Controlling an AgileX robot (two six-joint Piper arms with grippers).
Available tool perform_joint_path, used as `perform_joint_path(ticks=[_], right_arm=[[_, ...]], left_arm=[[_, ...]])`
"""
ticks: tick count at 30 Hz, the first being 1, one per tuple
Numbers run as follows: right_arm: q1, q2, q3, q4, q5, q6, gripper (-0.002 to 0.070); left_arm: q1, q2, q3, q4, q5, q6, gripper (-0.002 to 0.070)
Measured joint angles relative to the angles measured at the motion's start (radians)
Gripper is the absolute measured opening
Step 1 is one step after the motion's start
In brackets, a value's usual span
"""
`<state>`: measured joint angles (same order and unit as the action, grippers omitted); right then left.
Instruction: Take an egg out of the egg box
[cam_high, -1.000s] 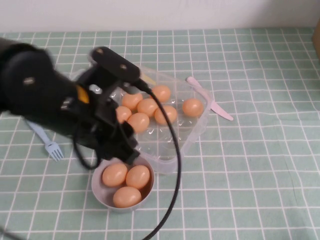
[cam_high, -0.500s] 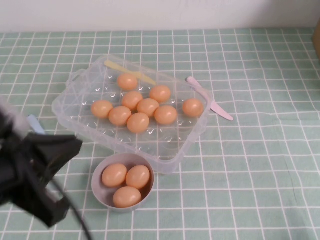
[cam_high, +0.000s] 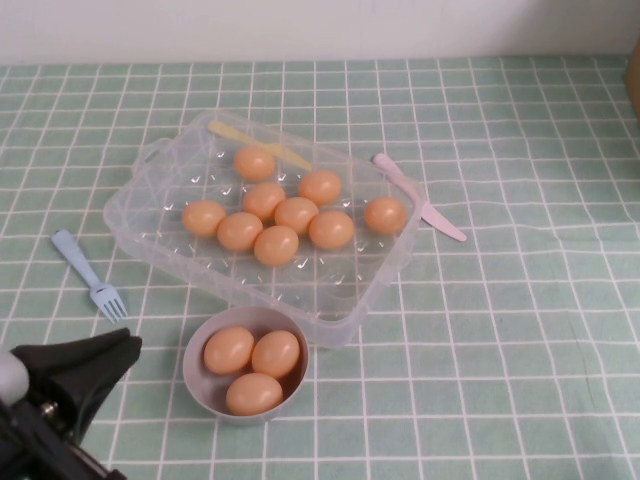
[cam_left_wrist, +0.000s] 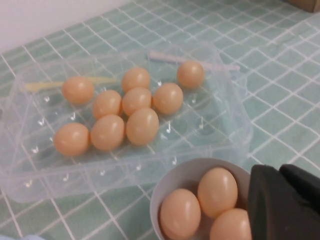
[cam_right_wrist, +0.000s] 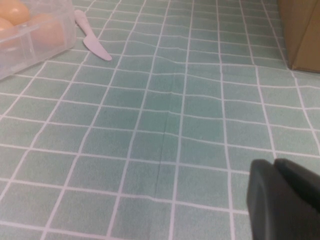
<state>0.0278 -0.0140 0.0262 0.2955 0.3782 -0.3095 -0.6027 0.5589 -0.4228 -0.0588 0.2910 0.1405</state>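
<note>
nine orange-brown eggs sat in the egg box (cam_high: 385, 275), a clear plastic tray lying just left of centre in the high view. eight eggs clustered together in its middle, several of them touching, and one egg (cam_high: 385, 215) sat alone near the tray's right end. a thin yellow stick (cam_high: 258, 144) lay along the tray's far edge.

just below the tray, close to its near wall, stood a round grey bowl (cam_high: 200, 385) holding three more eggs, all touching.

a pale blue fork (cam_high: 88, 276) lay on the green checked cloth (cam_high: 520, 330) to the tray's left, and a pink knife (cam_high: 418, 197) lay to its right, close to the tray's corner.

the left gripper (cam_high: 85, 372) showed in the lower left corner of the high view, left of the bowl and apart from it, its dark fingers pressed together and holding nothing.

the right gripper (cam_right_wrist: 286, 202) appeared only in its own wrist view, over bare cloth, its fingers also closed and empty. a brown box (cam_right_wrist: 300, 32) stood at that view's upper right.
</note>
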Motion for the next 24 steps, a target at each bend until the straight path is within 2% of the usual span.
perform_joint_path(ticks=[7,11,16,21,24], right_arm=[[0.0,0.0,0.0,0.0,0.0,0.0,-0.0017],[0.0,0.0,0.0,0.0,0.0,0.0,-0.0017],[0.0,0.0,0.0,0.0,0.0,0.0,-0.0017],[0.0,0.0,0.0,0.0,0.0,0.0,-0.0017],[0.0,0.0,0.0,0.0,0.0,0.0,-0.0017]], left_arm=[[0.0,-0.073,0.186,0.031,-0.372,0.037,-0.0002],[0.032,-0.194,0.275,-0.011,-0.46,0.112,-0.0002],[0.206,-0.375,0.351,-0.089,-0.478,0.167,-0.0002],[0.391,-0.51,0.432,-0.095,-0.478,0.08,-0.0002],[0.454,-0.559,0.447,-0.095,-0.419,0.035,-0.0002]])
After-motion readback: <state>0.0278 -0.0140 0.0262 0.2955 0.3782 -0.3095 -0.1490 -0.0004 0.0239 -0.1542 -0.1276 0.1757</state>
